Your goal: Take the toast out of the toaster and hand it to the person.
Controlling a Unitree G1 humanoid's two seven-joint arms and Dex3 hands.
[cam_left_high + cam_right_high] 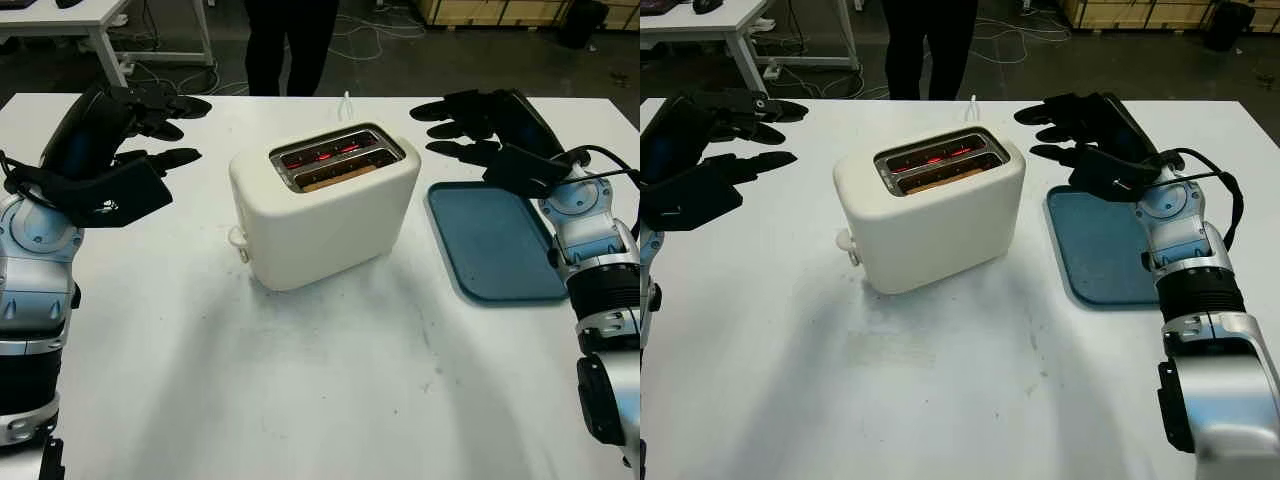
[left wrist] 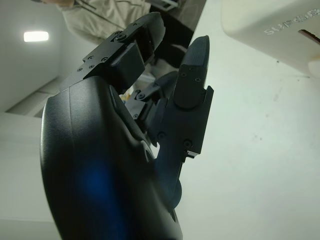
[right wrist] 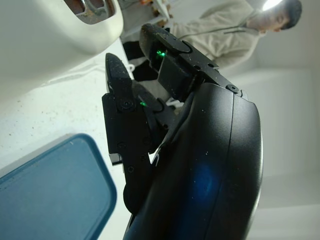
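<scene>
toast down in the slot, both robot hands open beside the toaster

white toaster (image 1: 325, 205) stood mid-bench, angled, w/ two slots on top. far slot glowed red inside. near slot held the toast (image 1: 338, 178) – only its brown top edge showed, the rest hidden down in the slot. small lever knob stuck out at the toaster's left end, near the bottom.

left robot hand (image 1: 150, 130) hovered off the toaster's left side, well apart from it, holding nothing, open w/ fingers pointing toward the toaster. in the left wrist view the black shell covered most of the frame; a corner of the toaster (image 2: 280, 30) w/ faint embossed lettering, unreadable, showed past the fingers (image 2: 192, 95).

right robot hand (image 1: 470, 125) hovered off the toaster's right side, above the far edge of a blue tray (image 1: 495, 245), also open and holding nothing. it didn't touch the tray. in the right wrist view part of the tray (image 3: 55, 185) and the toaster's slot rim showed beside the fingers (image 3: 125, 125).

blue tray lay on the white bench (image 1: 320, 380) just right of the toaster; its right edge was hidden behind the right arm.

person (image 1: 290, 40) stood at the bench's far side, behind the toaster – dark trousers, cut off by the top of the frame in the head views. wrist views showed a light jacket. cables lay on the floor behind, and another table's leg at far left.
</scene>
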